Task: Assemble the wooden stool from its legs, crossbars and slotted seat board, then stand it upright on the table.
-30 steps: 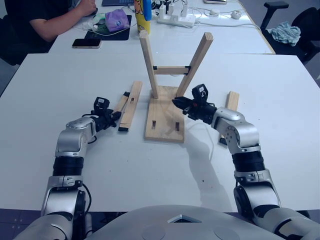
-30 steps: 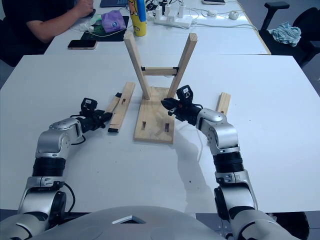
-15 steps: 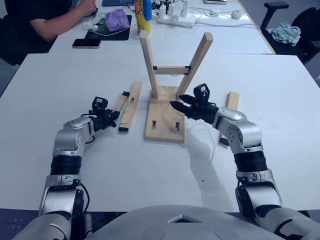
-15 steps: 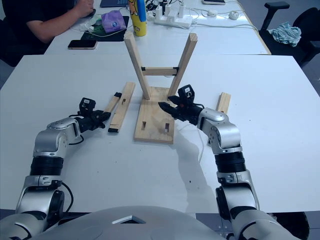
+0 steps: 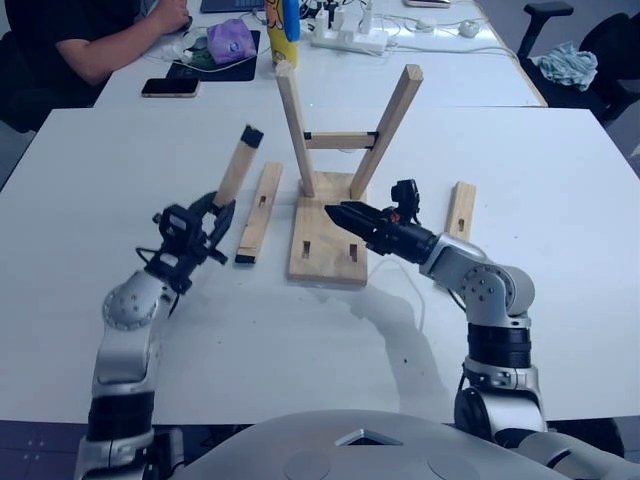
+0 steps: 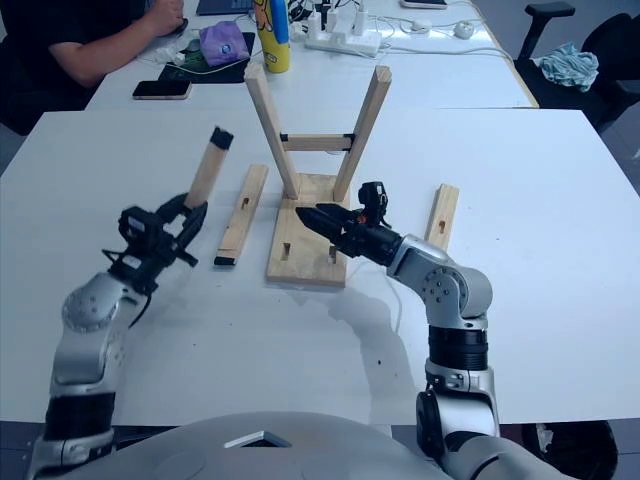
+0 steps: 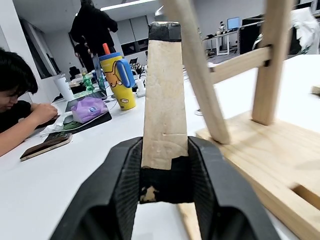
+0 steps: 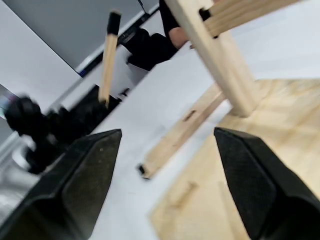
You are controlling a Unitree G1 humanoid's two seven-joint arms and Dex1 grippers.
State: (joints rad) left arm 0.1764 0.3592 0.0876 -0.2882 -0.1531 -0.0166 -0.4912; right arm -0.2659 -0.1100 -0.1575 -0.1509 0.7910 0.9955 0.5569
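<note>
Timber like this should be light, stiff and a little slick, so we judge the black-capped wooden crossbar (image 5: 236, 168) is well taken as our left gripper (image 5: 212, 218) has it: clamped at its lower end, tilted in the air left of the flat slotted seat board (image 5: 325, 262). We count a left upright leg (image 5: 294, 130) and a right upright leg (image 5: 388, 125) plugged into the board's far end, one short crossbar (image 5: 342, 140) between them, two empty slots (image 5: 307, 247) nearer us, and a left loose bar (image 5: 259, 210) and a right loose bar (image 5: 460, 208) flat on the white table (image 5: 560, 250). Our right gripper (image 5: 336, 213) hangs spread wide over the board, holding nothing.
</note>
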